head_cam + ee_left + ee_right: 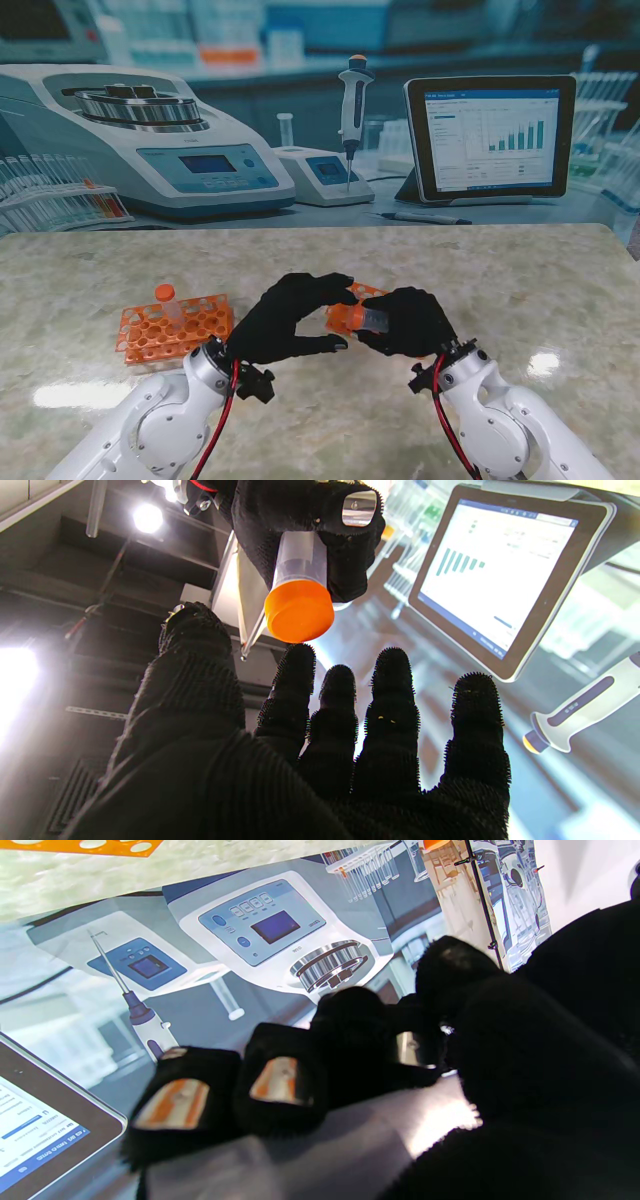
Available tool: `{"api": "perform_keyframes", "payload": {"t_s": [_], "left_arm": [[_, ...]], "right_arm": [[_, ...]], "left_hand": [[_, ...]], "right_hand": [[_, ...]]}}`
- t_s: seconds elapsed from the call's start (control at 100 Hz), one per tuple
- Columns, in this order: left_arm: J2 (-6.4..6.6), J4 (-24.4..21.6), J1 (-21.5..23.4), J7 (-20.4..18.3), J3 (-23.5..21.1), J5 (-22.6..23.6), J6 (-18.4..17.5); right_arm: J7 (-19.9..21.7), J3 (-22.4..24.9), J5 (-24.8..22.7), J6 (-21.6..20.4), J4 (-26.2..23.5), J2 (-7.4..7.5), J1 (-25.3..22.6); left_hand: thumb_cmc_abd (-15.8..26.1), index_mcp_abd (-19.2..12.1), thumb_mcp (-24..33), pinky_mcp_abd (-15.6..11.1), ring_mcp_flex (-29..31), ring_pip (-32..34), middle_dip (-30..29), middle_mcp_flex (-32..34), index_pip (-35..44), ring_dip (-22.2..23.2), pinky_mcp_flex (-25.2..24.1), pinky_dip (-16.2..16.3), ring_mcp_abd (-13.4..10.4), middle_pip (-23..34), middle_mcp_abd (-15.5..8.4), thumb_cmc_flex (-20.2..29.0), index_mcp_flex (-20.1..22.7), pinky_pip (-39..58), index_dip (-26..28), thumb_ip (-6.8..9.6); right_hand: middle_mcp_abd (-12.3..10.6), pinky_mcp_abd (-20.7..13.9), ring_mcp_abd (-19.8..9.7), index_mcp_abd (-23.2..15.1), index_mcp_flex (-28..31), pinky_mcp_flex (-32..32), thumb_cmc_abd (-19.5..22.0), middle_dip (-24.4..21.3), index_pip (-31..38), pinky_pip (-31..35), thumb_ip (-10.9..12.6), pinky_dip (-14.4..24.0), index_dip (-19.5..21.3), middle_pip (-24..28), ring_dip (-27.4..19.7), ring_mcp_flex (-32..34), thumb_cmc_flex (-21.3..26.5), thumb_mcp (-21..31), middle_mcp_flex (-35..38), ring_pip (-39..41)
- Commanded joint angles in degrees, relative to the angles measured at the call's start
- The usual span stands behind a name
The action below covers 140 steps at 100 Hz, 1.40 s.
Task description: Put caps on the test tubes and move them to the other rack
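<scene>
Tube (299,560), orange cap (300,611) on its end, lies gripped in the right hand (408,320), held level above the desk (330,270) with the cap toward the left hand (290,320), probably so that hand can tighten it. Left hand is released, fingers (295,700) spread just short of the cap; whether they touch it is unclear. Left rack (172,330) holds one capped tube. A second rack (362,292) sits mostly hidden behind the hands.

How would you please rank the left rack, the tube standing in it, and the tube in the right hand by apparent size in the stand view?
1. Left rack, clearly largest.
2 and 3. Standing tube and held tube look alike; the right hand covers part of the held one, so I won't rank them.
</scene>
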Motion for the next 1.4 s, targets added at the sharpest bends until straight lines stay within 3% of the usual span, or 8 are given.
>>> {"api": "perform_keyframes", "payload": {"t_s": [0.0,0.85,1.19,1.31,1.39], "left_arm": [[-0.02,0.33,-0.1,-0.06,0.28,0.01,0.4],[-0.26,2.07,-2.67,1.46,3.27,1.41,4.07],[-0.21,2.19,-3.23,1.3,3.84,1.69,4.03],[-0.24,2.31,-3.46,1.0,4.18,1.2,4.03],[-0.27,2.48,-3.71,0.83,4.5,0.88,4.12]], "right_arm": [[-0.04,0.0,0.0,0.2,-0.48,-0.26,-0.47],[0.06,0.05,0.01,0.52,-0.78,-0.26,-0.52],[0.06,-0.09,0.07,0.47,-0.73,-0.27,-0.48],[0.03,-0.07,0.06,0.41,-0.75,-0.27,-0.53],[0.02,-0.03,0.07,0.42,-0.77,-0.27,-0.57]], "left_hand": [[-1.13,0.73,0.5,0.14,-1.55,-0.87,-0.01,-1.76,1.02,-0.36,-0.75,1.06,-0.84,-0.64,-0.19,-0.56,-1.57,-1.92,0.93,1.0],[-3.44,0.56,2.83,0.23,-0.38,-0.23,0.11,-0.7,2.28,-0.3,0.43,1.1,-0.65,-0.01,-0.11,-0.09,-0.51,-1.09,1.87,0.84],[-0.8,-0.17,6.97,0.25,0.85,0.51,0.26,0.65,6.91,0.09,0.67,1.01,-0.54,0.6,-0.25,3.23,0.5,-0.72,3.54,1.13],[0.11,-1.27,7.65,0.19,1.17,0.82,0.33,1.12,10.75,0.4,0.65,0.94,-0.53,0.88,-0.28,7.66,0.18,-0.62,5.47,0.81],[1.35,-1.9,5.04,0.17,1.36,0.93,0.29,1.34,13.29,0.54,0.66,0.89,-0.56,0.98,-0.41,11.37,-0.05,-0.55,5.33,1.59]], "right_hand": [[1.87,-4.77,-7.98,-1.68,3.05,4.48,2.47,1.34,3.05,17.88,0.91,3.36,1.92,0.68,4.39,1.27,2.36,0.98,3.1,11.75],[1.87,-4.79,-7.9,-1.77,3.05,4.48,2.52,1.34,3.0,17.87,0.92,3.34,1.96,0.68,4.38,1.27,2.38,0.94,3.09,11.75],[1.82,-4.85,-7.99,-1.77,3.05,4.49,2.51,1.34,3.0,17.86,0.91,3.32,1.97,0.66,4.35,1.27,2.32,0.9,3.1,11.73],[1.73,-4.84,-7.9,-1.77,3.05,4.48,2.54,1.34,3.0,17.87,0.91,3.31,1.97,0.64,4.35,1.27,2.34,0.91,3.08,11.74],[1.75,-4.8,-7.9,-1.77,3.05,4.48,2.54,1.35,3.0,17.87,0.91,3.31,1.97,0.66,4.35,1.27,2.37,0.9,3.09,11.74]]}}
